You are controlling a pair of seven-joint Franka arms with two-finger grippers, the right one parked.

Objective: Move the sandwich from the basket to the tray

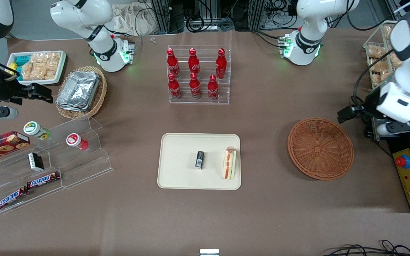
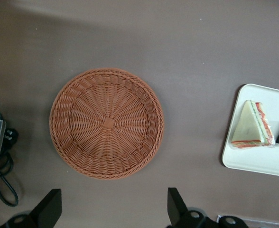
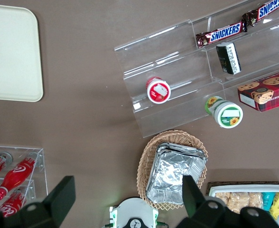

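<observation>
a: are the jaws holding anything?

b: no. the gripper [image 2: 112, 209] has its fingers spread wide apart and empty, held high above the table over the working arm's end, just past the near rim of the basket [image 2: 106, 123] as its own camera sees it.

a: where's the sandwich?

b: already on the tray [image 1: 176, 170], standing on edge near the tray's basket-side rim. the sandwich [image 1: 230, 163] is a pale wedge with orange and green layers. the basket is bare inside.

a: so which step is this?

b: by my reading the placing is done and the arm is clear (nothing looks left to carry). any next move would only be parking.

a: what else is around?

b: a small black packet [image 1: 199, 159] lies on the tray beside the sandwich, not touching it. farther from the camera stands a clear rack of red bottles [image 1: 198, 73]. toward the parked arm's end are foil containers [image 1: 78, 89] in a paler basket and snickers bars [image 1: 43, 180] on an acrylic stand. nothing blocks the gripper.
</observation>
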